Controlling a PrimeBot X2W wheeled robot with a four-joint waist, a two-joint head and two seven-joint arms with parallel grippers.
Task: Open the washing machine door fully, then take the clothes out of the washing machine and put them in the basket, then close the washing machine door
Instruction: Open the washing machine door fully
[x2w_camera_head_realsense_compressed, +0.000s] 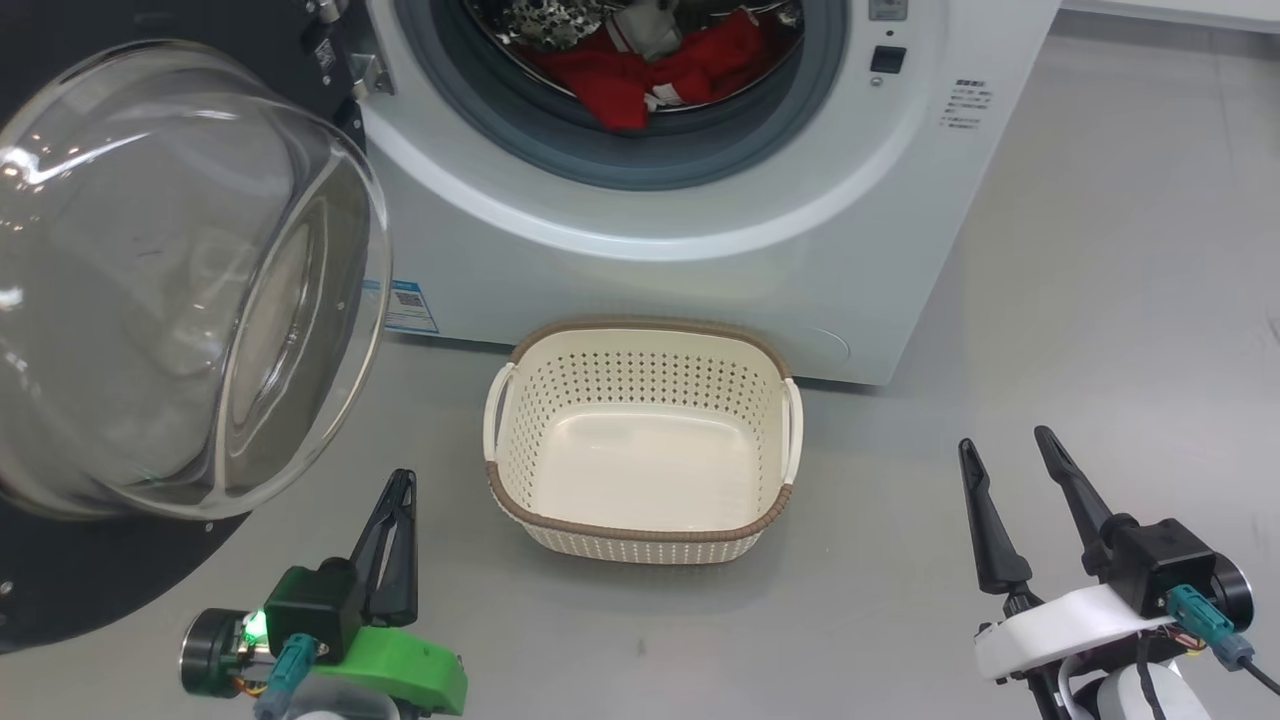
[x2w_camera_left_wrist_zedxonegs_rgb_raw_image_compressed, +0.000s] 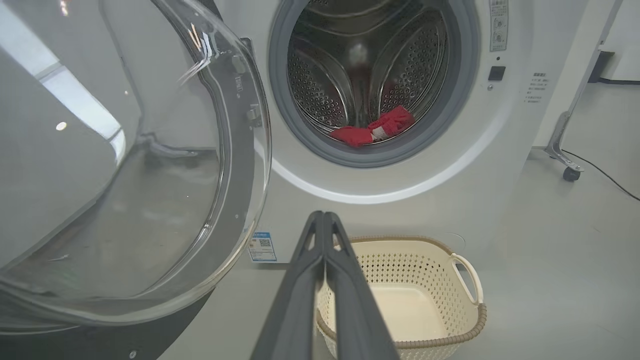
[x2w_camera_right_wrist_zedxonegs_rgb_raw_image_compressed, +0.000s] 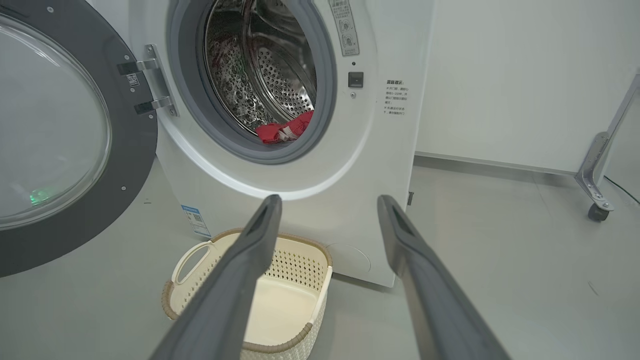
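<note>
Head: wide-open door (x2w_camera_head_realsense_compressed: 150, 300) at left, red clothes (x2w_camera_head_realsense_compressed: 620, 85) at front of drum, empty basket (x2w_camera_head_realsense_compressed: 640, 380) near its front. Left wrist: closed, empty left gripper (x2w_camera_left_wrist_zedxonegs_rgb_raw_image_compressed: 324, 215). Right wrist: spread, empty right gripper (x2w_camera_right_wrist_zedxonegs_rgb_raw_image_compressed: 328, 200). Likely door step done; next: reach in, pinch clothes.

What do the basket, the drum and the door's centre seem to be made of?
The basket: likely moulded plastic, matte cream, with regular punched holes. The drum: probably stainless steel, shiny and perforated. The door's centre: clear and glossy with bright reflections, glass or clear plastic; I cannot tell which.
</note>
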